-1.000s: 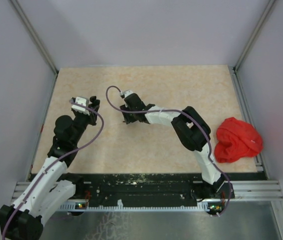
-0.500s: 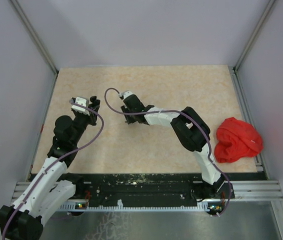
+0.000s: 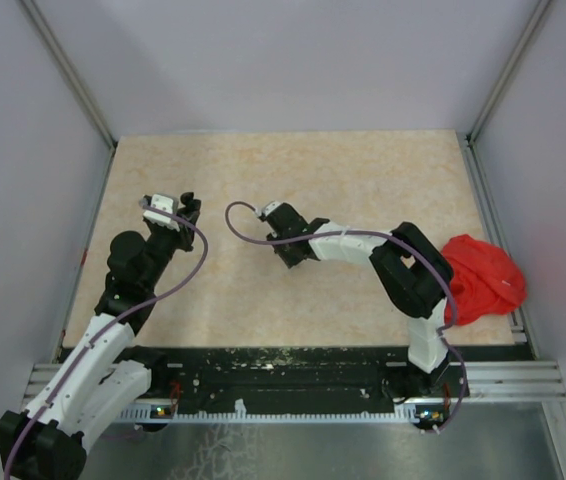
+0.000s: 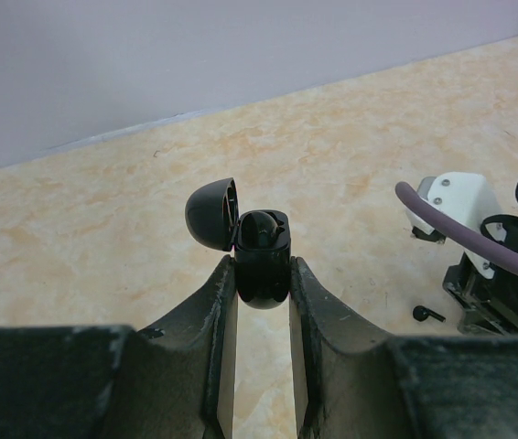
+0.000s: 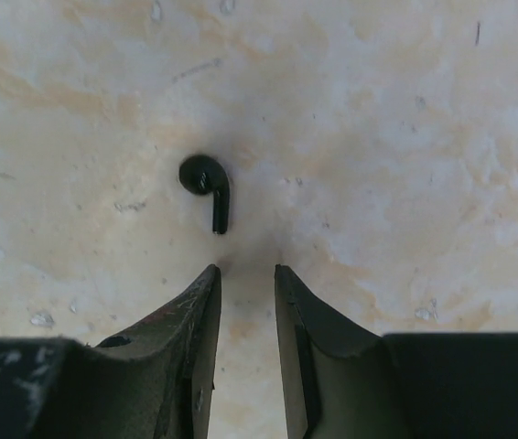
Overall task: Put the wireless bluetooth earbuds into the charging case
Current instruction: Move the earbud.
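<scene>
— What is held on the left?
— The charging case (image 4: 264, 285) is clamped upright in the left gripper (image 4: 262, 267), lid swung open, over the tabletop's (image 3: 363, 180) left side. Nothing has been altered there.
— And on the right?
— The right gripper (image 5: 245, 271) has been shifted toward the near edge and its jaws narrowed to an empty slit. The black earbud (image 5: 209, 188) is left lying mid-tabletop, just beyond the fingertips, so a wider re-approach is probably needed.

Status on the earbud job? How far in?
Done: charging case clamped in the left gripper, lid open. Whether a bud sits inside, I cannot tell. In hand: right gripper, jaws apart and empty, just short of a black earbud on the table. Left: grasp and seat it.
</scene>
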`<state>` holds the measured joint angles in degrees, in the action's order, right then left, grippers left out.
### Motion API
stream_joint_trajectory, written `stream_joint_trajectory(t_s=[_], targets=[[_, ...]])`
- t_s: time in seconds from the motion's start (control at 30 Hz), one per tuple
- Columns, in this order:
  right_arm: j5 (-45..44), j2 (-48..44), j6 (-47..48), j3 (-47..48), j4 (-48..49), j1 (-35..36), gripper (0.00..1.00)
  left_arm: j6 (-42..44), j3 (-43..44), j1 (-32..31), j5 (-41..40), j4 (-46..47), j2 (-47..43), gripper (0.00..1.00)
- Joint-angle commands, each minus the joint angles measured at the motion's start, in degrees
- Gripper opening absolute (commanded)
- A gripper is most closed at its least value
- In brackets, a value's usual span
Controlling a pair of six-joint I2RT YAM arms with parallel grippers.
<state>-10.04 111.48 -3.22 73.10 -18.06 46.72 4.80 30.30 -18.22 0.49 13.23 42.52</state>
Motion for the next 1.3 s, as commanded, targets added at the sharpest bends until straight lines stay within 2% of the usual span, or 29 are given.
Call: stream_joint_trajectory(t_s=[0.0, 0.1, 0.27, 0.6, 0.93, 1.1, 1.27], targets=[[1.41, -4.54, 1.38, -1.81, -5.81, -1.18, 0.31, 0.47, 0.06, 0.38, 0.95, 1.53, -0.93, 0.01], [4.7, -5.66, 1.77, -1.38, -6.71, -1.51, 0.35, 0.44, 0.04, 0.38, 1.16, 1.63, -0.97, 0.01], [9.79, -4.41, 2.3, 1.38, -5.83, -2.2, 0.37, 0.45, 0.02, 0.38, 1.13, 1.53, -1.17, 0.01], [10.55, 4.41, 4.38, 9.78, -2.89, -3.36, 0.39, 0.3, -0.07, 0.4, 1.14, 1.55, -1.46, 0.01], [10.16, 8.45, 5.54, 12.83, -4.51, -3.3, 0.34, 0.17, -0.16, 0.38, 1.35, 1.71, -1.08, 0.01], [8.24, 9.5, 6.31, 12.69, -5.84, -3.28, 0.27, 0.14, -0.16, 0.38, 1.35, 1.75, -0.95, 0.01], [5.7, 6.42, 6.01, 11.22, -8.52, -3.26, 0.2, 0.09, -0.07, 0.44, 1.7, 1.79, -0.6, 0.01]])
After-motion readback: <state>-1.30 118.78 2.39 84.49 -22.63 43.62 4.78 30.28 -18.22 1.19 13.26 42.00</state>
